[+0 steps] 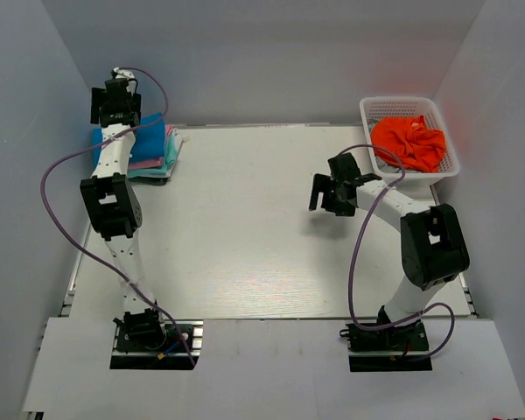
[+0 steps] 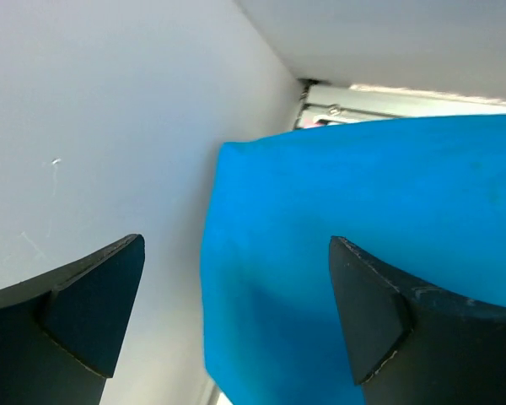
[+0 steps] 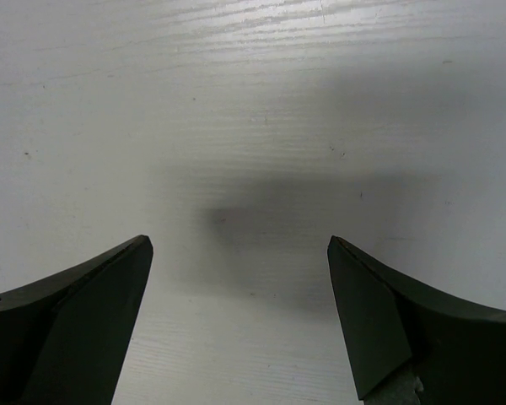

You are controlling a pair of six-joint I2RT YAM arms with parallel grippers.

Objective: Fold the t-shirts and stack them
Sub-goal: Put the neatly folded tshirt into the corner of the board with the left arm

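A folded bright blue t-shirt (image 1: 150, 137) tops a small stack at the table's far left, with pink (image 1: 149, 164) and pale teal (image 1: 171, 156) edges showing beneath it. My left gripper (image 1: 115, 112) hangs over the stack's far left corner, next to the wall. In the left wrist view the blue t-shirt (image 2: 363, 194) lies under the gripper (image 2: 236, 312), whose jaws stand wide apart and hold nothing. An orange-red t-shirt (image 1: 409, 140) lies crumpled in the white basket (image 1: 367, 105). My right gripper (image 1: 325, 185) hovers open over bare table (image 3: 253, 126), left of the basket.
White walls close in the table (image 1: 245, 227) on the left, back and right; the left wall (image 2: 93, 126) is close beside my left gripper. The lattice basket stands in the far right corner. Purple cables trail along both arms.
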